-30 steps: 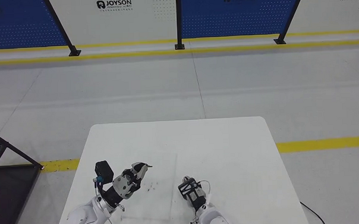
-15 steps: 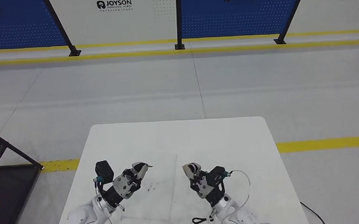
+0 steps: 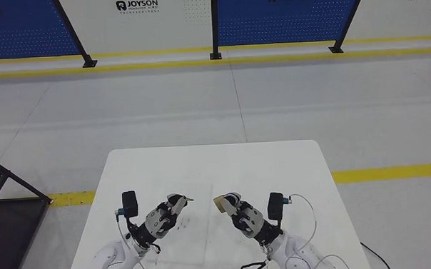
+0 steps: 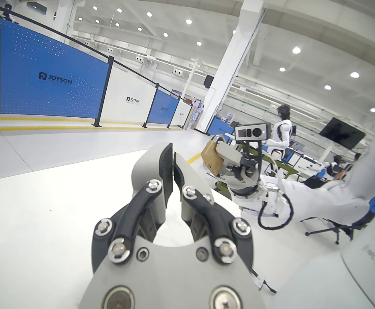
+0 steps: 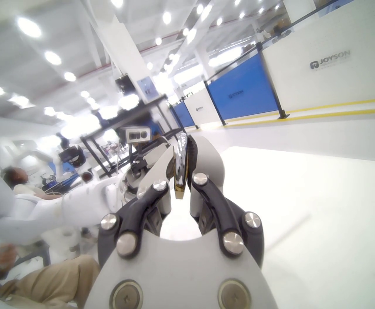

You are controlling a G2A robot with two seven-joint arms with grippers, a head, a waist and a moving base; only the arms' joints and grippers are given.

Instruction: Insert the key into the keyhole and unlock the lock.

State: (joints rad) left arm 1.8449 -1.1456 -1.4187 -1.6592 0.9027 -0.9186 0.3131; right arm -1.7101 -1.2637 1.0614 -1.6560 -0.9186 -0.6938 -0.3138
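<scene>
The right pincer [image 3: 223,202] is closed tight on the lock [image 3: 219,203], a brass padlock, with its two fingers pressing on the lock's flat sides. In the right wrist view the pincer [image 5: 183,152] has the lock [image 5: 179,175] edge-on between its pads, with the chrome shackle towards the fingertips and the brass body towards the palm. From the left wrist view the lock [image 4: 211,159] sits tilted in the right pincer [image 4: 216,147], one brass face open to that camera and a grey finger covering the other side. The left pincer [image 3: 181,202] is just to the left of the lock, at about the same height, with a clear gap between them, and its tips point towards the lock. Its ridged black pads [image 4: 167,164] are pressed together, so the pincer [image 4: 173,165] is closed. In the top view a thin dark sliver pokes out past its fingertips towards the lock, too small to tell whether it is the key. The white table [image 3: 259,161] lies under the lock, and both arms come up from its near edge. Far beyond the lock stand blue and white barrier panels [image 3: 283,14], with yellow floor lines [image 3: 199,64] running along their feet.
</scene>
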